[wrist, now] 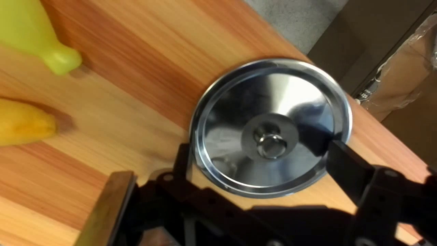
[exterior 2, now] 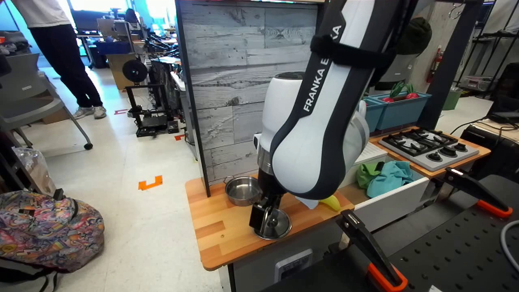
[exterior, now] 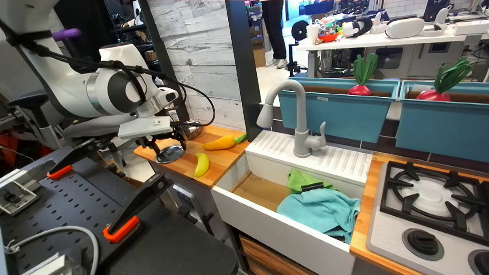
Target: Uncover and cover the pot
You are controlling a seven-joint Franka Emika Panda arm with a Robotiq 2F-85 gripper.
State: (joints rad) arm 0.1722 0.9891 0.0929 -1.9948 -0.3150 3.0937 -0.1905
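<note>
- Nearest, the gripper (wrist: 261,145) has its fingers (wrist: 347,169) wide apart with nothing clamped between them; in the wrist view they flank what lies beneath, one at its left rim, one at its right.
- The knob (wrist: 271,146) lies between the fingers, about on the line joining their ends and a little nearer the one at the right of the frame. We judge the coming move turns on this: bringing the fingers straight together should meet the knob, provided they are low enough.
- The lid (wrist: 269,106) lies on the counter (wrist: 136,78), right of centre in the wrist view. It is round, so we have no long axis to line up with.
- Its upper-right rim comes right up to the counter's edge; a push that way could, we think, tip it off.
- Farther out, in an exterior view, the pot (exterior 2: 240,194) stands uncovered to the upper left of the lid, near the wall (exterior 2: 221,158). We take covering it as the step left.
- We cannot tell how high the fingers are over the lid, or whether they touch it.
- At lower left in the wrist view, a brown piece (wrist: 111,205) is too unclear to name; the frame cuts off the banana (wrist: 25,30) at upper left.
- In an exterior view the gripper and a cable (exterior: 214,112) hide part of the pot.
</note>
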